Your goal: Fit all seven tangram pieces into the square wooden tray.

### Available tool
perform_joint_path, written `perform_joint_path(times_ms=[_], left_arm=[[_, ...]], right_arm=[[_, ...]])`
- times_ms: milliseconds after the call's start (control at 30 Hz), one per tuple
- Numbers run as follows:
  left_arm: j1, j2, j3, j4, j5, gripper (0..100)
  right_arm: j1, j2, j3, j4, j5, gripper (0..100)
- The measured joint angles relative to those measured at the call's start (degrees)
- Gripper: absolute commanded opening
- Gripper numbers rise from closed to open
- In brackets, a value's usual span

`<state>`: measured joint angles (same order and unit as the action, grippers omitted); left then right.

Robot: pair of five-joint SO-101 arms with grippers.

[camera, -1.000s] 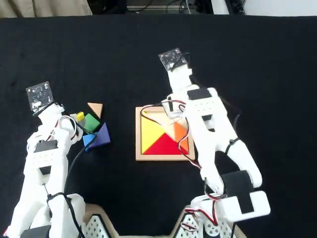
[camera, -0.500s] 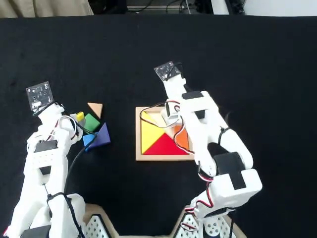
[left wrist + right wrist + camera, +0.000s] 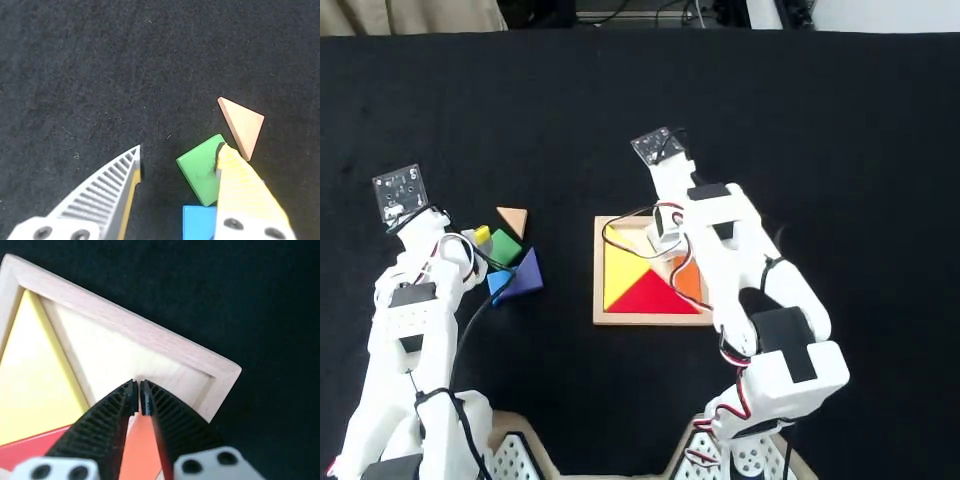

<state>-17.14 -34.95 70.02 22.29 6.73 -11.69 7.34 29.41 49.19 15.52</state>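
The wooden tray (image 3: 599, 300) is a flat square of pale wood with a raised rim. It lies straight on the worktop (image 3: 840, 150), which is covered by a black, felt-like cloth. The right hand (image 3: 138, 385) hangs over the tray's far corner. Its ribbed black fingers are pressed together, with nothing visible between the tips. Just under the tips is the bare, smooth floor of the tray.

Beside this hand, toward the left arm, the yellow triangle (image 3: 30, 390) lies flat in the tray. Its long side runs along the rim and its point looks to the tray's middle. The red triangle (image 3: 650, 295) fills the near part, its long side on the near rim and its point also to the middle. The orange piece (image 3: 137, 450) lies below the right hand, along the rim on that arm's side.

The left hand (image 3: 179, 150) is well apart from the tray, over the loose pieces. Its ribbed fingers stand wide apart, and one fingertip (image 3: 223, 152) is over the edge of the green square (image 3: 197, 172). Just beyond that finger lies the pale triangle (image 3: 243, 125), its square corner pointing away from the hand. A blue piece (image 3: 197, 222) touches the square on the hand's near side. A purple triangle (image 3: 527, 275) lies in the same group.
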Motion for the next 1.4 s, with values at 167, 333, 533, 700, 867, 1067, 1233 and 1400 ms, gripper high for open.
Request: perform_joint_path(times_ms=[167, 333, 533, 700, 867, 1067, 1233, 1400], left_arm=[[0.00, 0.00, 0.00, 0.00, 0.00, 24], [0.00, 0.00, 0.00, 0.00, 0.00, 24], [0.00, 0.97, -1.58, 2.37, 0.00, 24], [0.26, 7.91, -12.13, 11.25, -2.20, 23], [-0.62, 22.68, -28.57, 23.21, -14.51, 9], [-0.97, 35.34, -37.71, 30.95, -38.24, 12], [0.18, 36.75, -38.42, 31.47, -47.38, 12], [8.44, 36.75, -38.42, 31.47, -45.89, 12]], right_arm=[[0.00, -1.58, -0.18, 0.18, 0.00, 1.1], [-0.09, -5.63, 4.22, -4.57, 0.00, 1.1], [-0.09, -10.37, 11.08, -12.31, 0.00, 1.1], [-0.09, -11.08, 13.45, -16.88, 0.00, 1.1], [0.00, -11.08, 14.07, -17.76, 0.00, 1.1], [0.53, -11.25, 14.07, -17.76, 0.00, 1.1], [0.53, -11.25, 14.07, -17.76, 0.00, 1.1], [0.97, -11.25, 14.07, -17.76, 0.09, 1.1]])
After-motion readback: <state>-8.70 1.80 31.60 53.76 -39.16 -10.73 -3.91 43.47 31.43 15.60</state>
